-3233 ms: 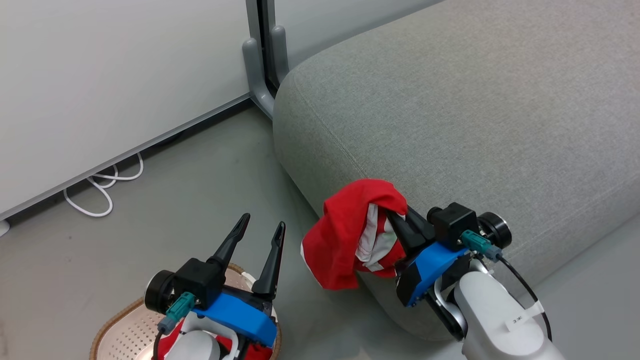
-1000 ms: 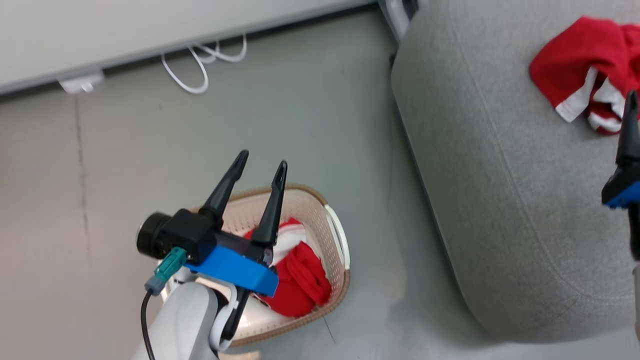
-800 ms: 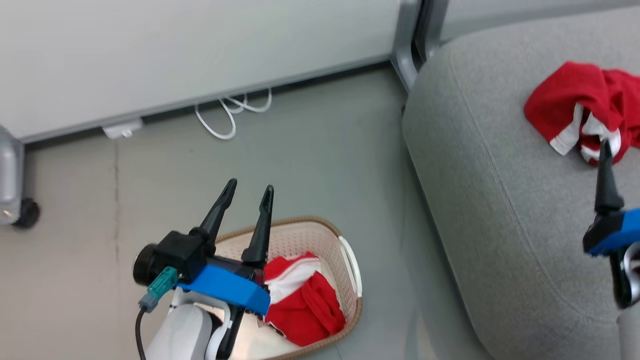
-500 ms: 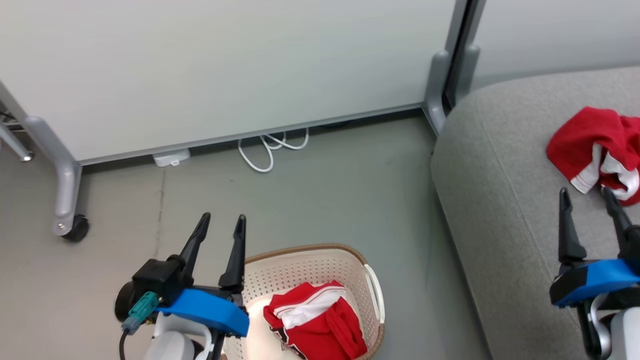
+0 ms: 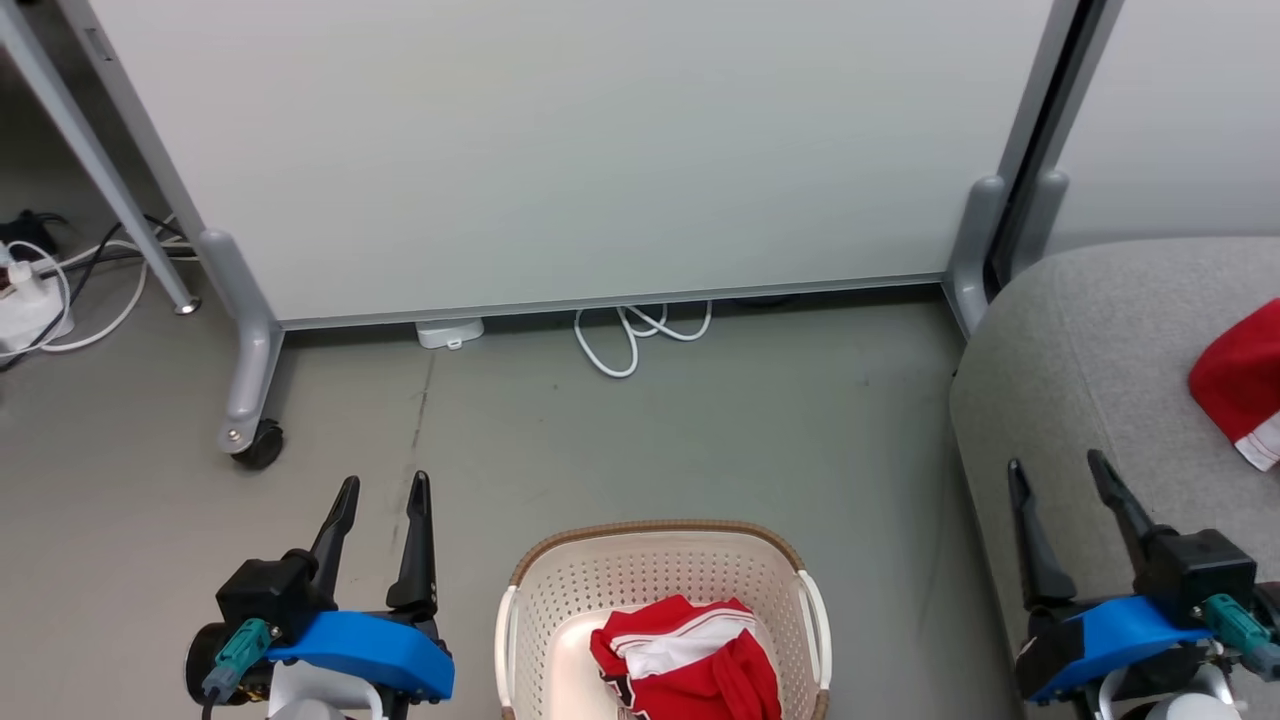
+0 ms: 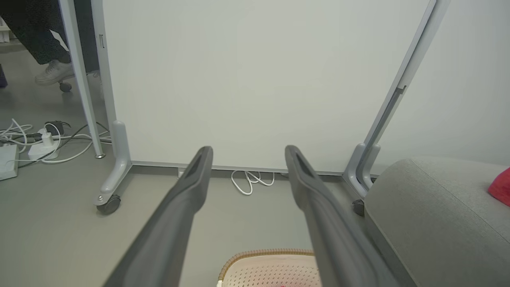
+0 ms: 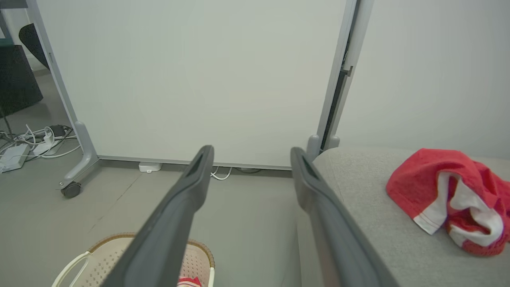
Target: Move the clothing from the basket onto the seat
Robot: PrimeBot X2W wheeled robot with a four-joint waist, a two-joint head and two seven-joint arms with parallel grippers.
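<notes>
One red and white piece of clothing [image 5: 690, 665] lies crumpled in the cream basket [image 5: 560, 600] on the floor, at the bottom middle of the head view. A second red and white garment [image 7: 446, 195] lies on the grey seat [image 5: 1080, 360] to the right; its edge [image 5: 1240, 385] shows at the head view's right border. My left gripper [image 5: 383, 485] hovers open and empty left of the basket. Over the seat's front corner, my right gripper [image 5: 1055, 462] stands open with nothing between its fingers. The wrist views show each pair of fingers [image 6: 191, 187] [image 7: 195, 175] spread wide.
A white partition panel [image 5: 560, 150] on grey legs with a caster [image 5: 255, 440] stands ahead. White cables [image 5: 630, 335] lie on the floor at its foot. More cables and a power strip [image 5: 25, 300] sit far left. A person's shoe [image 6: 53, 73] shows behind the partition.
The head camera has swung left and up, back to the basket and partition. My right gripper has let go of the red garment, which now lies on the seat. Both grippers are now open.
</notes>
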